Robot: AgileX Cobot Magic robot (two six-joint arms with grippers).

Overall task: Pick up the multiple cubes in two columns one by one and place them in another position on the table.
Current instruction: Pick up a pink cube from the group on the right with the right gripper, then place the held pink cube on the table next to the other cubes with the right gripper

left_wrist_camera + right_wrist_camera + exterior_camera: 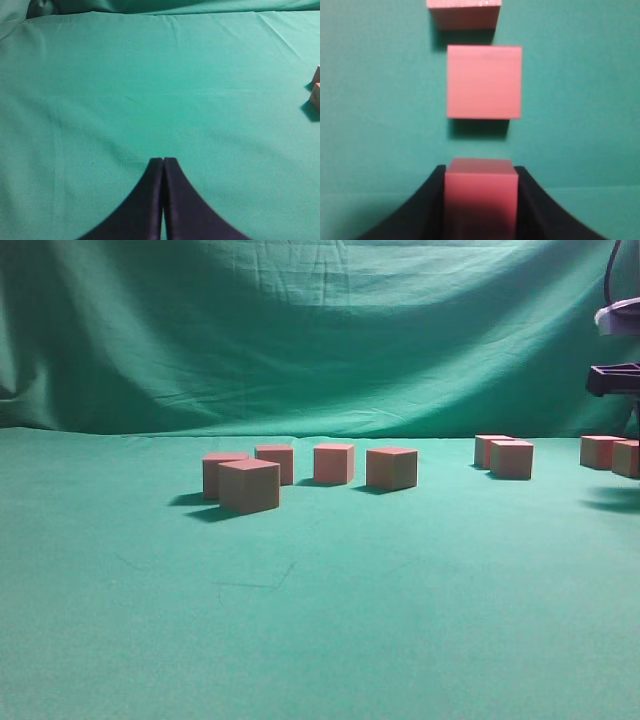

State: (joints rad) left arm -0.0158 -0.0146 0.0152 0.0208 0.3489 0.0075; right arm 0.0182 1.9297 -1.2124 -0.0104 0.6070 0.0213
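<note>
I'm working in what looks like a staged lab or studio setup: a green cloth backdrop (320, 330) hangs in folds behind, the worktop (320, 620) wears the same green cloth, and identical pink cubes (333, 463) sit on it.

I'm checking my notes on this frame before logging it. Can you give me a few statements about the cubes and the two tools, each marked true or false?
1. The right tool is shut on a pink cube. True.
2. The left tool is wide open. False: its fingers are pressed together, holding nothing.
3. In the right wrist view, two more cubes lie in line ahead of the held one, the nearer and the farther. True.
4. The cubes on the table are stacked in a tower. False: each sits singly on the green cloth.
</note>
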